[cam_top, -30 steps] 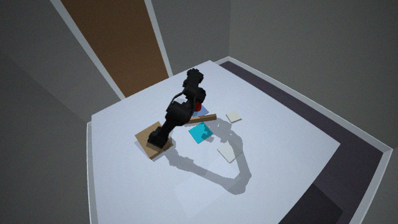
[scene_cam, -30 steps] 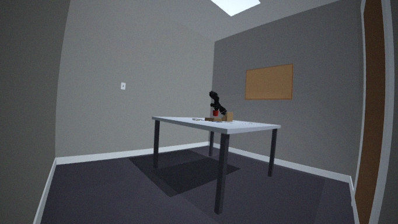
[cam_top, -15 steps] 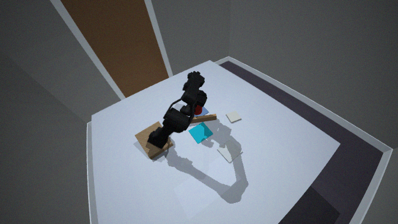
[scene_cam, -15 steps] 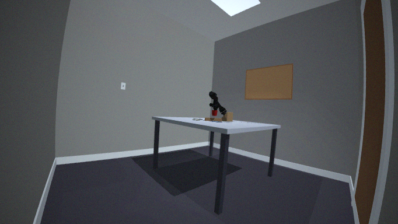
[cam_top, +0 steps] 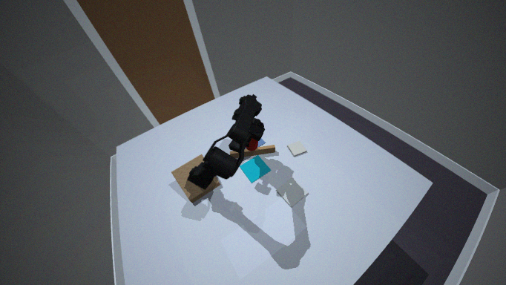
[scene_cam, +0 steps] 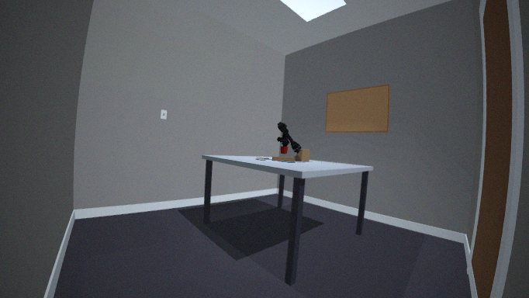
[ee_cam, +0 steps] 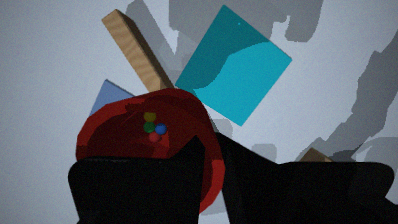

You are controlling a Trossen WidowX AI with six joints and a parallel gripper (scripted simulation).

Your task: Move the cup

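"Four small spheres, the marbles (ee_cam: pixel 154 128), sit inside the cup (cam_top: pixel 252 145) (scene_cam: pixel 284 150) (ee_cam: pixel 112 127): your wrist view shows yellow, green, blue and red, smooth and clustered on the cup's floor. Where do you find the cup itself?"

"You see it raised above the counter (cam_top: pixel 334 185) (scene_cam: pixel 252 162), a red tapered vessel, roughly upright, with its wide mouth uppermost. Your black end effector (cam_top: pixel 255 130) (scene_cam: pixel 284 144) (ee_cam: pixel 208 138) is pinching it."

"Which shapes do you note beneath and around it?"

"You note a long rectangular wooden bar (cam_top: pixel 265 149) (scene_cam: pixel 283 159) (ee_cam: pixel 137 55), its grain visible in your wrist view. On one side lies a thin, flat blue pad (cam_top: pixel 263 142) (ee_cam: pixel 107 96), partly hidden; on the other, a square cyan pad (cam_top: pixel 254 169) (ee_cam: pixel 245 72), evenly coloured and crossed by a curved shadow edge."

"And the remaining solids?"

"Your top view gives two flat, pale square tiles, the smaller (cam_top: pixel 297 148) near the bar's end and the larger (cam_top: pixel 292 193) in shadow beyond the cyan pad. Your arm stands at a wooden block (cam_top: pixel 187 171) (scene_cam: pixel 305 155), matte and sharp-edged."
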